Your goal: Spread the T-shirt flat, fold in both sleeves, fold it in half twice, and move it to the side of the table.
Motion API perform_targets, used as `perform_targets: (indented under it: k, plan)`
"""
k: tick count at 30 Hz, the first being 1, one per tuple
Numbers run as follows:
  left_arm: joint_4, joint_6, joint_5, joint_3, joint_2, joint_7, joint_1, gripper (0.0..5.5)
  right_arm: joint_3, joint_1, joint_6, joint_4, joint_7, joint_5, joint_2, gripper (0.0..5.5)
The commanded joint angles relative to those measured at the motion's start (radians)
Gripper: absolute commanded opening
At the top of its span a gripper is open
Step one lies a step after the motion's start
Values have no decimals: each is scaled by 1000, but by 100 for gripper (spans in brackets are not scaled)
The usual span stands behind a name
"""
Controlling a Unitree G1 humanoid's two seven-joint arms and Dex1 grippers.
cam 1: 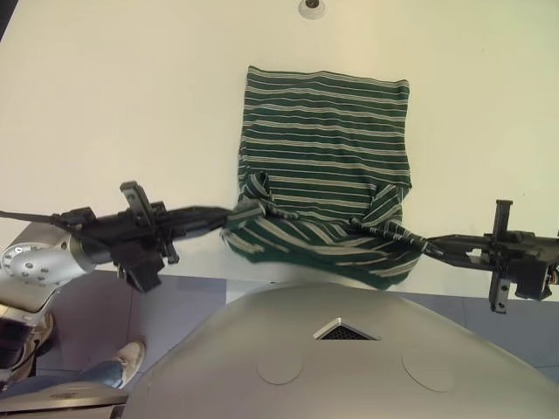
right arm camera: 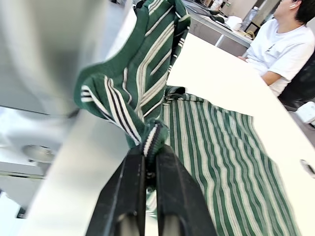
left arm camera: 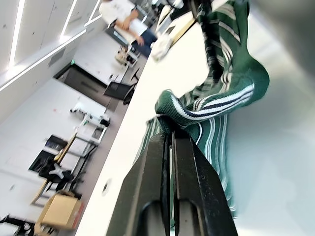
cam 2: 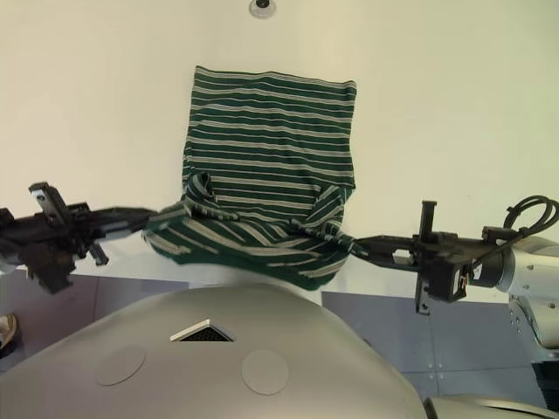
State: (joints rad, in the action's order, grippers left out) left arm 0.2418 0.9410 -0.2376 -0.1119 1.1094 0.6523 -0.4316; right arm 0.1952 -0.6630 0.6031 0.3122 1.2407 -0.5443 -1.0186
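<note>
A dark green T-shirt with pale stripes lies on the white table, sleeves folded in, its far part flat. Its near edge is lifted off the table and stretched between both grippers, sagging over the table's front edge. My left gripper is shut on the near left corner of the T-shirt, pinched between its fingers. My right gripper is shut on the near right corner of the T-shirt, with cloth bunched at its fingertips.
A small round hole sits in the table's far edge, beyond the shirt. Bare white tabletop lies on both sides of the shirt. Grey floor shows below the table's front edge.
</note>
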Motion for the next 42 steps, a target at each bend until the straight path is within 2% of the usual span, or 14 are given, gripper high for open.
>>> perform_targets:
  k: [1,7,14,20,26,27,31,36,42]
  plan:
    - [-109,-92,42,-63,-97,57,172,0,-6,176,-79,-78,-160,160,81,7]
    - [-367,-197,150,-100,-305,46,444,0,-116,526,-143,-292,-387,491,212,7]
    - [-822,-271,301,-119,-528,-37,740,0,-253,841,-159,-656,-661,803,335,7]
    - [-1148,-252,479,-181,-668,-187,919,0,-365,941,-131,-863,-813,972,373,7]
    - [-1317,-234,548,-190,-770,-347,1021,0,-390,958,-133,-902,-868,988,388,7]
    - [-1337,-233,554,-188,-779,-368,1040,0,-390,959,-140,-902,-878,987,390,35]
    - [-1407,-254,565,-174,-801,-430,1103,69,-343,981,-172,-914,-930,933,413,106]
    - [-1505,-400,567,-154,-826,-461,1171,151,-248,1083,-195,-1057,-908,763,481,192]
    - [-1550,-547,519,-79,-825,-504,1214,248,-211,1128,-160,-1135,-910,694,497,298]
